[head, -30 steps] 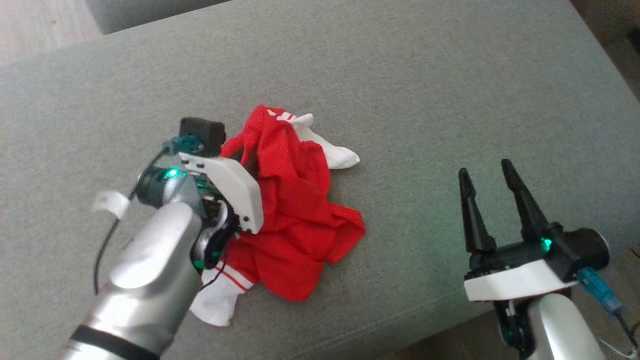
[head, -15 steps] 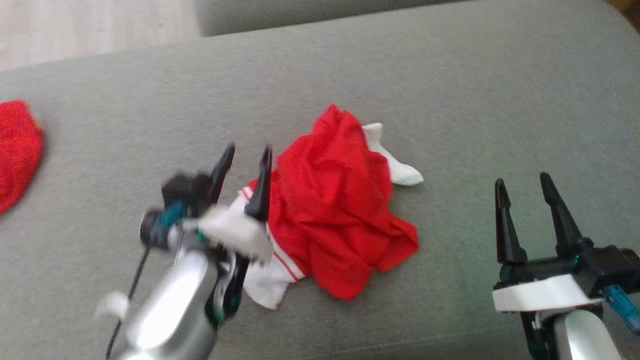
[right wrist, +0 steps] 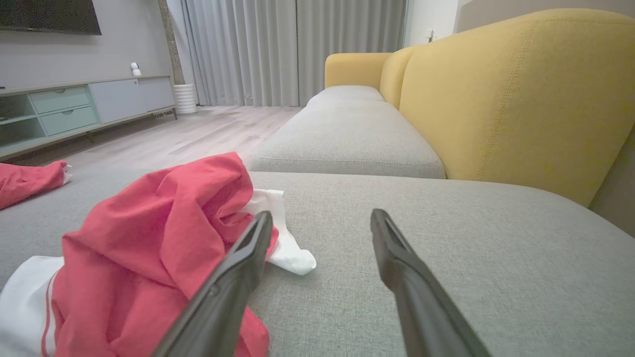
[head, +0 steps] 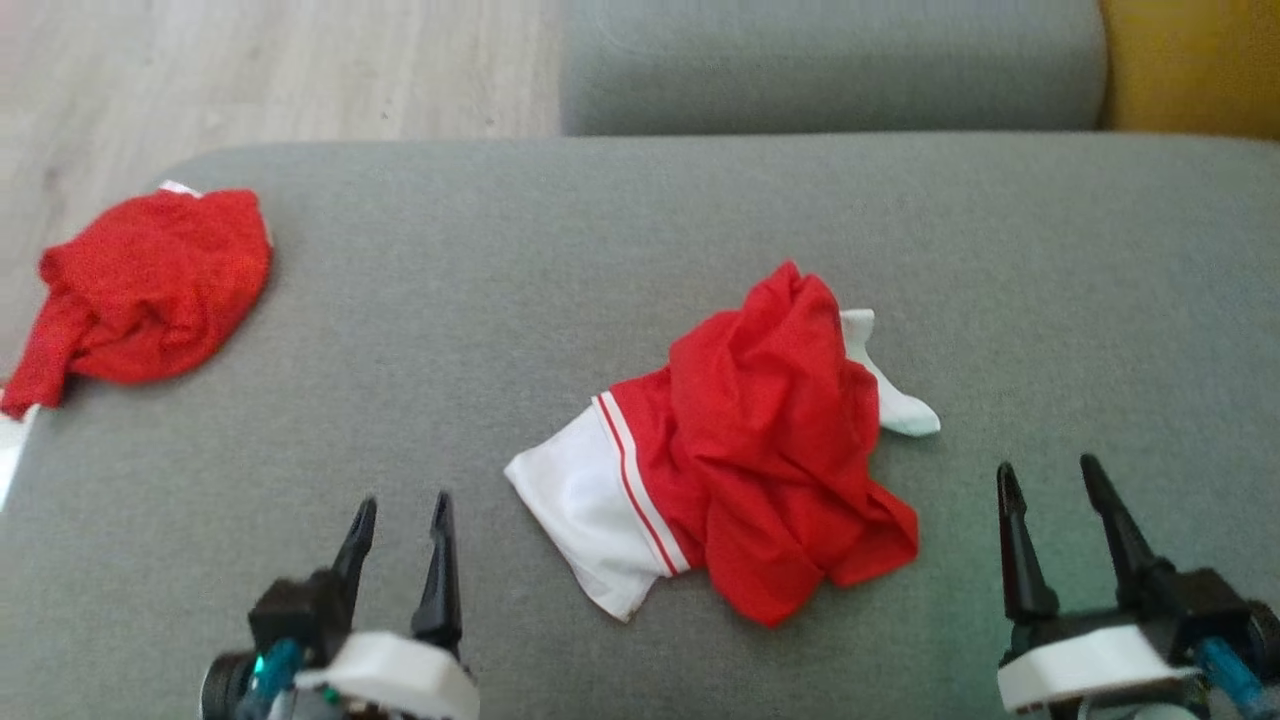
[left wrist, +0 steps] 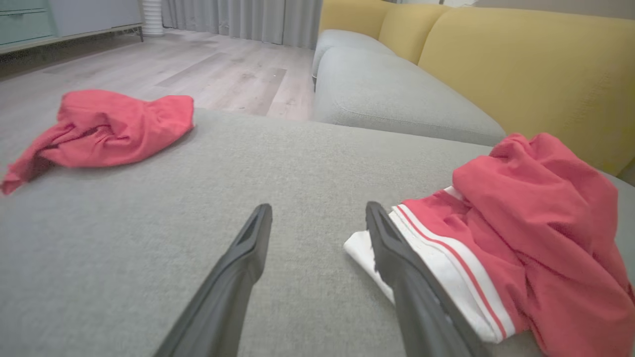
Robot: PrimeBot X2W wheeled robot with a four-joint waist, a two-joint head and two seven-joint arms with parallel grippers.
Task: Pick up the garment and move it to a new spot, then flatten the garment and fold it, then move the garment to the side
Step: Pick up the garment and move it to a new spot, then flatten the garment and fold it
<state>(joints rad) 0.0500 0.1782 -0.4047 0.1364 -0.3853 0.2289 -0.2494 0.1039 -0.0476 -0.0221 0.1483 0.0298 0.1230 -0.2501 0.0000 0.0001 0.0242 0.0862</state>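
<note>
The garment [head: 760,450] is a crumpled red top with white, red-striped sleeves, lying in a heap on the grey sofa cushion [head: 500,300]. Its white sleeve [head: 590,505] points toward my left gripper [head: 400,505], which stands open and empty at the lower left, well clear of the cloth. In the left wrist view the garment [left wrist: 521,233] lies just right of the open left gripper [left wrist: 317,213]. My right gripper [head: 1045,475] is open at the lower right, a little right of the heap. From the right wrist the garment [right wrist: 149,248] sits left of the spread right gripper [right wrist: 322,218].
A second red garment [head: 150,285] lies bunched at the cushion's far left edge, near the wooden floor [head: 250,70]. Another grey cushion [head: 830,60] lies beyond, with the yellow sofa back [right wrist: 521,89] on the right.
My left gripper has opened, let go of the garment and drawn back to the lower left. The head camera has shifted, bringing the second red garment into view.
</note>
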